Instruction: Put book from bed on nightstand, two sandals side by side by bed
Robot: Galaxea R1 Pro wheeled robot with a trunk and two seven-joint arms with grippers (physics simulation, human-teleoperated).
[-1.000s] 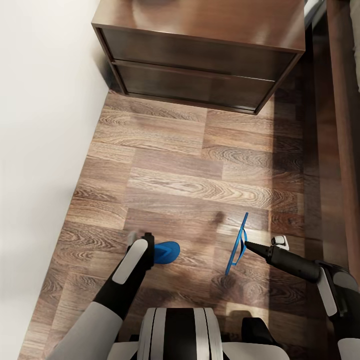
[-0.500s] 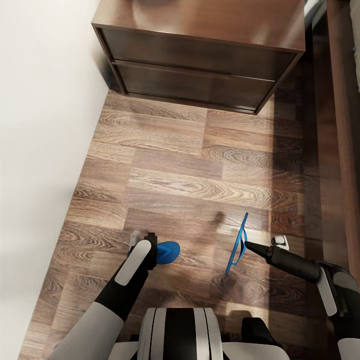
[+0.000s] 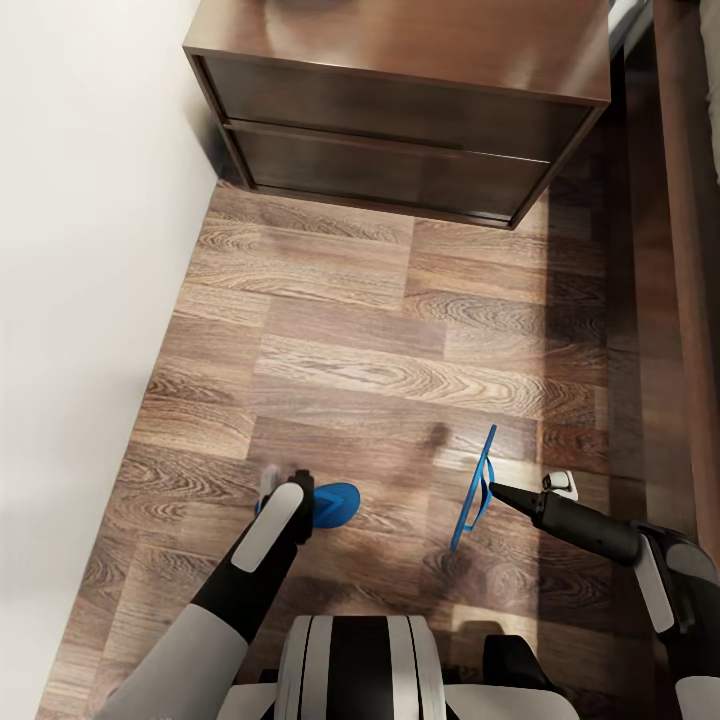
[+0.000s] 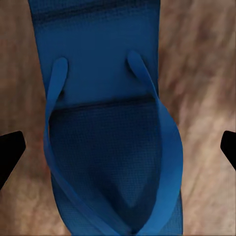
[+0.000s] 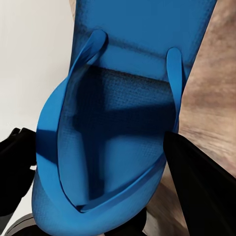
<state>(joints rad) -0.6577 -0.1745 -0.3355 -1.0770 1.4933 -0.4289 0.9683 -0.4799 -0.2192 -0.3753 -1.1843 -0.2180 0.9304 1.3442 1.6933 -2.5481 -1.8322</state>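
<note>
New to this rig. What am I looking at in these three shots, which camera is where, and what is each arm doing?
It is a simulated wheeled robot with two arms, each ending in a two-finger gripper.

The wide picture comes from the head camera, looking down at a wood floor, with a dark nightstand at the far end and a white wall on the left.

The other two come from cameras near each gripper, looking along its fingers.

The left gripper hangs over a blue sandal lying flat on the floor; its wrist camera shows that sandal between two dark, spread fingertips, so it looks open.

The right gripper holds the second sandal by its edge, standing on its side; its wrist camera shows it close up.
</note>
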